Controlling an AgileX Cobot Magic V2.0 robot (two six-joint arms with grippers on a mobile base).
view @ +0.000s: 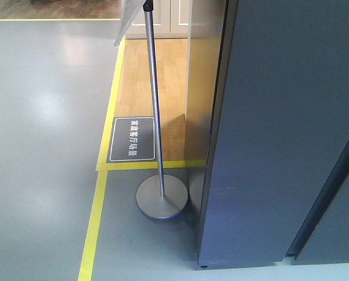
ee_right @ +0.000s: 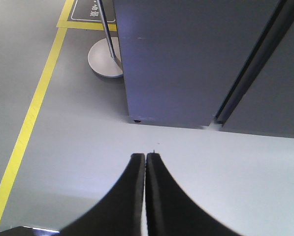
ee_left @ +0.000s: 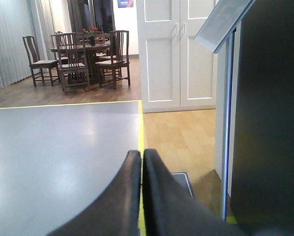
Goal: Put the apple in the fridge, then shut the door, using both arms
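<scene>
The tall dark grey fridge (view: 268, 146) fills the right of the front view, standing on the grey floor. A dark seam (view: 329, 187) splits its front into two grey faces; I cannot tell which one is the door, and no white inside shows. The right wrist view has the same fridge (ee_right: 186, 59) ahead of my right gripper (ee_right: 145, 156), which is shut and empty above bare floor. My left gripper (ee_left: 142, 153) is also shut and empty, with the fridge's dark side (ee_left: 270, 123) to its right. The apple is out of view.
A sign stand with a round metal base (view: 161, 199) and a thin pole stands just left of the fridge. Yellow floor tape (view: 92, 234) borders a wooden floor patch with a dark plaque (view: 132, 139). White cabinet doors (ee_left: 179, 54) and a dining set (ee_left: 80, 54) lie further off.
</scene>
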